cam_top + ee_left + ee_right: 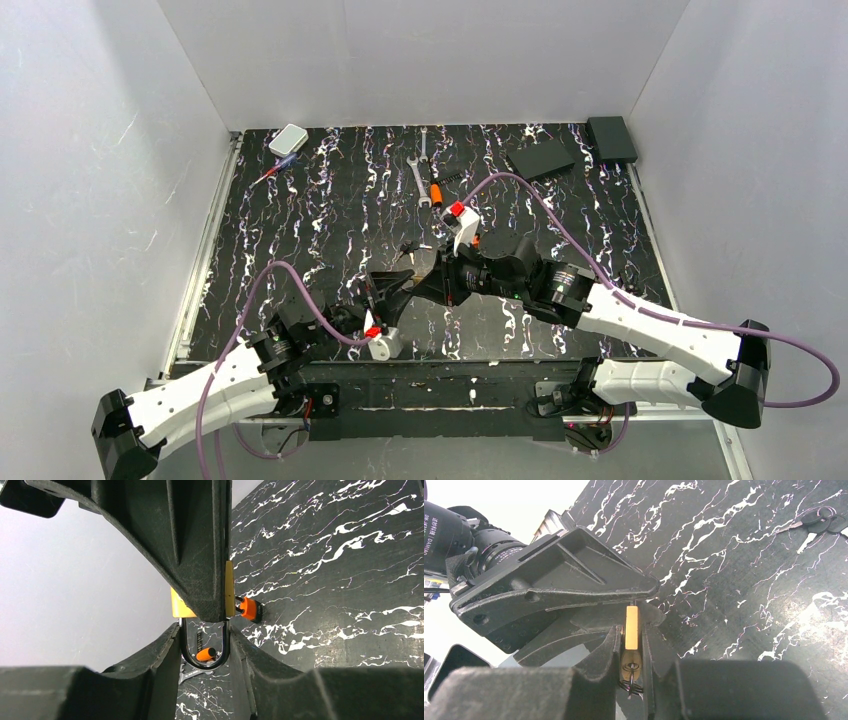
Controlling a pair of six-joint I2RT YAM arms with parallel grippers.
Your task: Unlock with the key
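A small brass padlock [631, 622] is held off the table between both grippers. My right gripper [631, 636] is shut on its brass body; my left gripper [205, 636] is shut on its dark shackle [205, 655]. In the top view the two grippers meet at mid-table, left [400, 288] and right [440, 272]. At the padlock's keyhole, a thin dark piece with a small wire ring [632, 684] sticks out; I cannot tell if it is a key. A bunch of dark-headed keys [819, 520] lies on the table, also in the top view [405, 250].
Two silver wrenches [420, 178] and an orange-handled tool [436, 190] lie behind the grippers. A white box [288, 139] and a small screwdriver [268, 175] sit at the back left. Two black boxes [540, 158] [611, 138] sit at the back right.
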